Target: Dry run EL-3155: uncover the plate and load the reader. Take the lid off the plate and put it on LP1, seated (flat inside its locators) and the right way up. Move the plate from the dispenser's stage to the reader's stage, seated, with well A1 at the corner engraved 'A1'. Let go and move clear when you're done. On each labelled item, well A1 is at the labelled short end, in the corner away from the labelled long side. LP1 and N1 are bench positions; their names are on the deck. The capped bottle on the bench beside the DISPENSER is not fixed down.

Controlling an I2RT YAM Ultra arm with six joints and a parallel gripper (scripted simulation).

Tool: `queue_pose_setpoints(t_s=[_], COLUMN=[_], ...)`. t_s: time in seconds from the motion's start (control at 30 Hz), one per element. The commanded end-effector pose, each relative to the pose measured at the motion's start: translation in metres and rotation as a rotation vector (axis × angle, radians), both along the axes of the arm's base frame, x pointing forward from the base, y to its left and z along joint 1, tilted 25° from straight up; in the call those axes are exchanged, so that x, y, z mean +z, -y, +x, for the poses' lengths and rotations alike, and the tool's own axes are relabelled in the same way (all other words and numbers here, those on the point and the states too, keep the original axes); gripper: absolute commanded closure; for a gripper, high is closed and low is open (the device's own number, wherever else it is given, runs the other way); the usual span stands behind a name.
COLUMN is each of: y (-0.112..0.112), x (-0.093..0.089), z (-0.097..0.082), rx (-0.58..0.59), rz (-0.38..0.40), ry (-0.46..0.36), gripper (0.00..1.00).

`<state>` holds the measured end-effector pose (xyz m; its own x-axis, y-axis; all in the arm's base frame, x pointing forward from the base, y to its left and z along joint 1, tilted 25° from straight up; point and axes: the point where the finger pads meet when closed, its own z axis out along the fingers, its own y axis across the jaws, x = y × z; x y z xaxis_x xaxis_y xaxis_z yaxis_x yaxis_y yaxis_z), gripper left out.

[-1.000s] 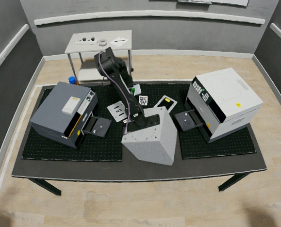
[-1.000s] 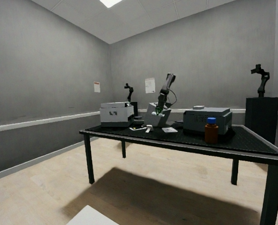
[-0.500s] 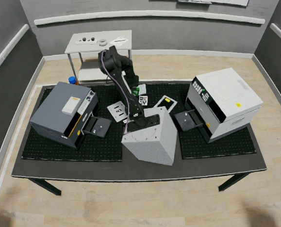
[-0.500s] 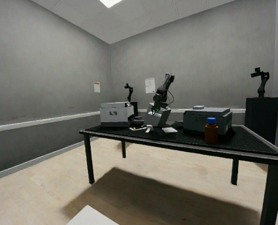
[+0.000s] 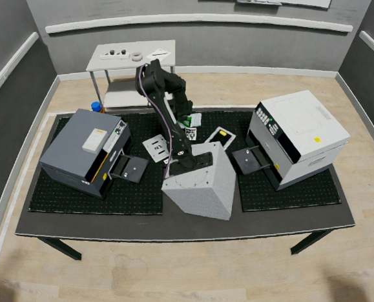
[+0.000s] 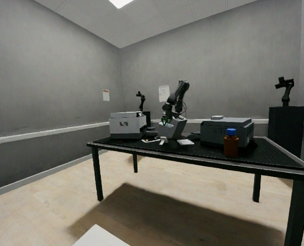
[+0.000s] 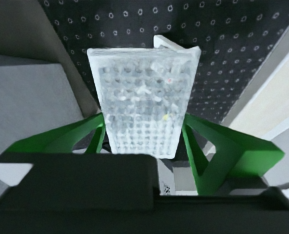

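Observation:
My gripper is shut on the clear well plate, its green fingers on the plate's two long sides. It holds the plate in the air over the back middle of the black mat, seen in the top view and the exterior view. The dispenser's stage is bare. The reader's stage is bare. LP1 holds a dark flat piece with a yellow label that looks like the lid. I cannot read the plate's label or A1 corner.
The grey dispenser is at the left and the white reader at the right. The N1 position lies left of the arm's base block. A small upright marker card stands below the gripper. The capped bottle stands behind the dispenser.

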<state>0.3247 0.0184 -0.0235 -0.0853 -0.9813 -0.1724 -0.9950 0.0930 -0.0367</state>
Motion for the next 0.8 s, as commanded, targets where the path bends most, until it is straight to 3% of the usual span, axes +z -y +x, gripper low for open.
queue_pose_setpoints(t_s=[0.0,0.77], y=[0.009,0.059], x=[0.004,-0.015], z=[0.008,-0.004], rx=[-0.02,-0.2], rz=[0.01,0.03], ry=[0.002,-0.073], gripper=[0.14,0.14])
